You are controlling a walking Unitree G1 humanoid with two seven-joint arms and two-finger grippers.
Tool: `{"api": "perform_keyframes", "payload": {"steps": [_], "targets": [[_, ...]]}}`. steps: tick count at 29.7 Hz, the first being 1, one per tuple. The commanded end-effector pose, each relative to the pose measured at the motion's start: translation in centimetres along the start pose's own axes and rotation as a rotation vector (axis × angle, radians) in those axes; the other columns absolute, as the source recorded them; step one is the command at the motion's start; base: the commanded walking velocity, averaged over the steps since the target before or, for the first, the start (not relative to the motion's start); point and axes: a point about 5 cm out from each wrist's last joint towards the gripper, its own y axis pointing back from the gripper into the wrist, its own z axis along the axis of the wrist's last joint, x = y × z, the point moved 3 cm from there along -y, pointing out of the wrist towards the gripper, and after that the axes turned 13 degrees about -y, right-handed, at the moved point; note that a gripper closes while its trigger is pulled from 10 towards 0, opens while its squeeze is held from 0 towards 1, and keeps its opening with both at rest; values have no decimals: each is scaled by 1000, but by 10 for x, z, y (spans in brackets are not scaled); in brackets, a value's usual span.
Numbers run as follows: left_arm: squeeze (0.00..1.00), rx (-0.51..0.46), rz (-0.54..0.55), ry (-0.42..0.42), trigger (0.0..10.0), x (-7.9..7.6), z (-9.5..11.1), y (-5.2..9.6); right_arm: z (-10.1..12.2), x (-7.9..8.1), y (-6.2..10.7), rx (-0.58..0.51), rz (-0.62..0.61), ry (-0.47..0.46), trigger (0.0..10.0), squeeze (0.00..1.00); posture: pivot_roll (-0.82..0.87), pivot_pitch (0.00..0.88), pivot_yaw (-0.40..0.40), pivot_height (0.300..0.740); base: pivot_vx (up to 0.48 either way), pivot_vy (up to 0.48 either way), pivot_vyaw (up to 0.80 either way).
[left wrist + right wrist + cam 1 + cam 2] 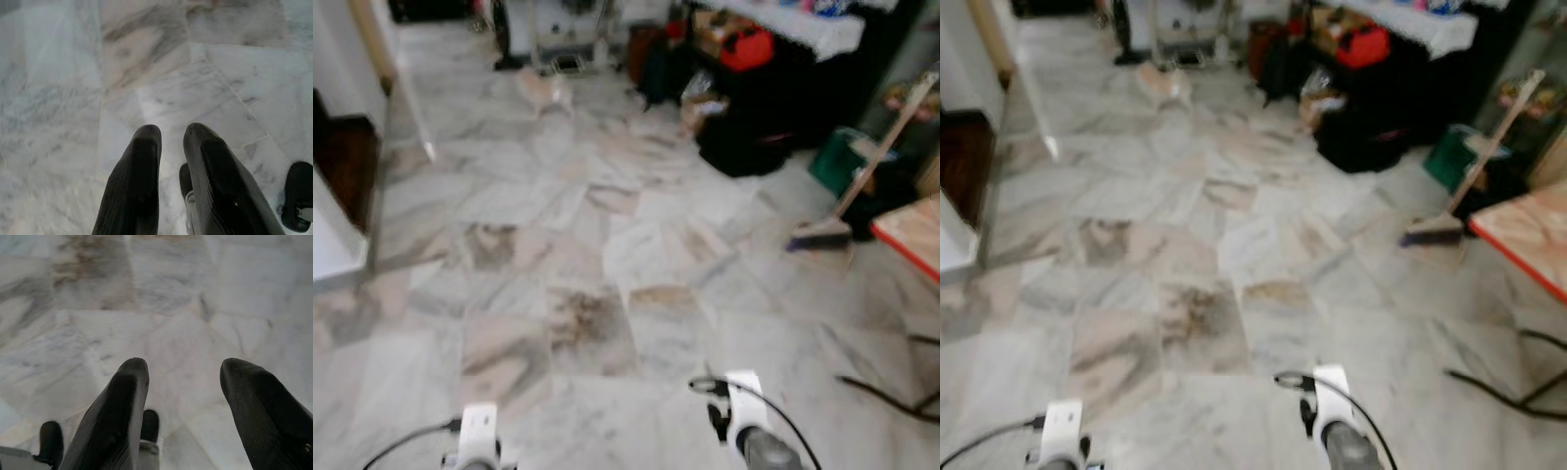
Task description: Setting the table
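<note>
**Robot on the marble floor, both arms low**

Left gripper (pixel 171 134) hangs over the marble floor (pixel 607 255), fingers nearly closed, holding nothing. Right gripper (pixel 183 369) hangs likewise, fingers spread, empty. Far right: a broom (pixel 862 176) leaning, then the red-edged table (pixel 913 235) corner.

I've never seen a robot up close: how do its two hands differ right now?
The left hand has its two black fingers nearly together, with a narrow gap; the right hand has its fingers spread wide apart. From the head camera, the right arm reaches a little further forward than the left. Both hands are empty and point down at the marble floor.
</note>
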Motion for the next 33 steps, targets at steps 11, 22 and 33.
{"api": "perform_keyframes", "payload": {"steps": [11,22,33], "targets": [[0,-4,-19,16,10000,-9,0,1,1,-5,0,8,-11,10,10000,0,33,0,-47,732,0,0,-756],[0,-3,-18,23,10000,-8,-2,2,-3,-6,1,14,-9,19,10000,0,30,0,-48,732,0,0,-756],[0,-3,-26,19,10000,-9,-3,2,-6,-11,3,19,-21,16,10000,0,21,0,-38,732,0,0,-756]]}}
